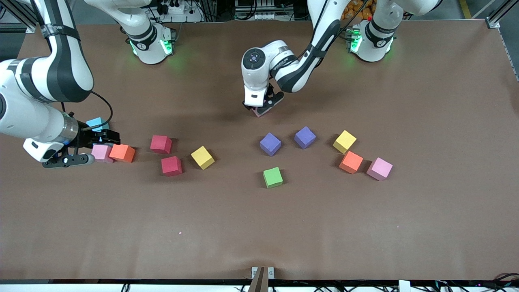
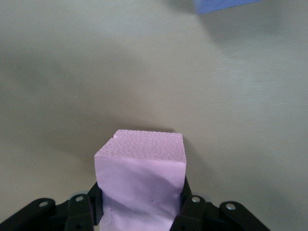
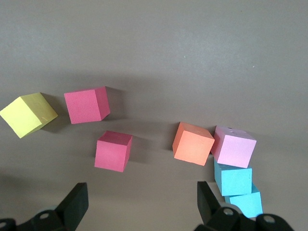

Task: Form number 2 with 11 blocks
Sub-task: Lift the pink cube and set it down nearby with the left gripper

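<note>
My left gripper point(image 1: 261, 108) is shut on a pink cube point(image 2: 140, 166), held low at the table toward the robots' side of the middle. Two purple cubes point(image 1: 270, 144) point(image 1: 305, 137), a green point(image 1: 273, 177), a yellow point(image 1: 344, 141), an orange point(image 1: 351, 162) and a pink point(image 1: 379, 168) lie nearer the camera. My right gripper point(image 3: 142, 204) is open and empty over the table beside a pink cube point(image 3: 234, 146) and an orange one point(image 3: 193, 143). Two red cubes point(image 1: 161, 144) point(image 1: 172, 165) and a yellow point(image 1: 202, 157) lie beside them. No digit shape shows.
Two cyan cubes point(image 3: 233, 179) point(image 3: 245, 203) sit beside the pink one under my right gripper point(image 1: 106, 140); one shows in the front view point(image 1: 97, 123). Bare brown table point(image 1: 259, 235) spreads toward the front camera.
</note>
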`<state>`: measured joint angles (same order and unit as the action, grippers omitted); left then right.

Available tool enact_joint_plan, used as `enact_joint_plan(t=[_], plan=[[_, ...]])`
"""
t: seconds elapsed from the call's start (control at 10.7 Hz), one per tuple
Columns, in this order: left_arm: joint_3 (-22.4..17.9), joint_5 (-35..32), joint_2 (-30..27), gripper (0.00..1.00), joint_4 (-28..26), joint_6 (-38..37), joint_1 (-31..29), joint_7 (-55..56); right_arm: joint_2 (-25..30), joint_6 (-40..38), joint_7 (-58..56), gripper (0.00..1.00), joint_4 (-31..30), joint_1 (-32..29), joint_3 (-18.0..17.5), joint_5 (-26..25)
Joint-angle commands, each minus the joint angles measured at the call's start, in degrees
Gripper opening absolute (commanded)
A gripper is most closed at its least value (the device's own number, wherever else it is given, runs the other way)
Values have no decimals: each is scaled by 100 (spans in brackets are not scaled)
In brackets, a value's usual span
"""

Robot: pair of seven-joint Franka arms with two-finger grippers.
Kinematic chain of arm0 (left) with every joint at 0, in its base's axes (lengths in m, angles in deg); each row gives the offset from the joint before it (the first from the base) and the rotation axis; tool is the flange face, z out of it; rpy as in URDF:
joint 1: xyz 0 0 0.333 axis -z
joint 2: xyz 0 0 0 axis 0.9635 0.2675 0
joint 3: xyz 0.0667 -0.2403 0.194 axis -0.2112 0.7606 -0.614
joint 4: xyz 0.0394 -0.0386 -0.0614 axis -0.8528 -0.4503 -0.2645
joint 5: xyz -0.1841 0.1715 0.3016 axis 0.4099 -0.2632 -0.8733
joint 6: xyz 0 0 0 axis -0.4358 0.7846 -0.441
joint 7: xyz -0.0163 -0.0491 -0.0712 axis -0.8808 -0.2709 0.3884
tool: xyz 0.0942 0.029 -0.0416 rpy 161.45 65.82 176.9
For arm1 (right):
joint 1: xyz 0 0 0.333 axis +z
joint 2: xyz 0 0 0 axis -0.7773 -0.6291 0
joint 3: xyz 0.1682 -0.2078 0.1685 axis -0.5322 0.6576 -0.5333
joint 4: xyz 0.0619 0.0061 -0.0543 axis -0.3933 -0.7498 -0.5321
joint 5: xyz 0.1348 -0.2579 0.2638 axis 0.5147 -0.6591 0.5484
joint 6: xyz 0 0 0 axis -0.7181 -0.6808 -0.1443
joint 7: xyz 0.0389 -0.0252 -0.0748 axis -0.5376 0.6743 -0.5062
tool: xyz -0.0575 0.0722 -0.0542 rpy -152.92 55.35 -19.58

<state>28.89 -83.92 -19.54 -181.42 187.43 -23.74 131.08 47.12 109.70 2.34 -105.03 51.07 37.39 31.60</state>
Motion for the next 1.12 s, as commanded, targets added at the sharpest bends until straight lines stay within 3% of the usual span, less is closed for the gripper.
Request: enact_joint_plan(t=[0.0,0.28,0.47,0.93,1.03], plan=[[1,-394,212,0,469,-8,49,-511,98,120,-110,100,-97,99,26,97],[45,-395,310,0,549,-8,67,-2459,1,611,-102,100,-281,249,17,97],[106,-377,389,0,593,-60,76,-3174,10,710,-102,100,-396,240,17,106],[274,-342,723,0,944,-385,76,-3415,10,701,-119,100,-396,232,17,97],[274,-325,732,14,962,-403,76,-3415,10,701,-119,100,-396,232,17,106]])
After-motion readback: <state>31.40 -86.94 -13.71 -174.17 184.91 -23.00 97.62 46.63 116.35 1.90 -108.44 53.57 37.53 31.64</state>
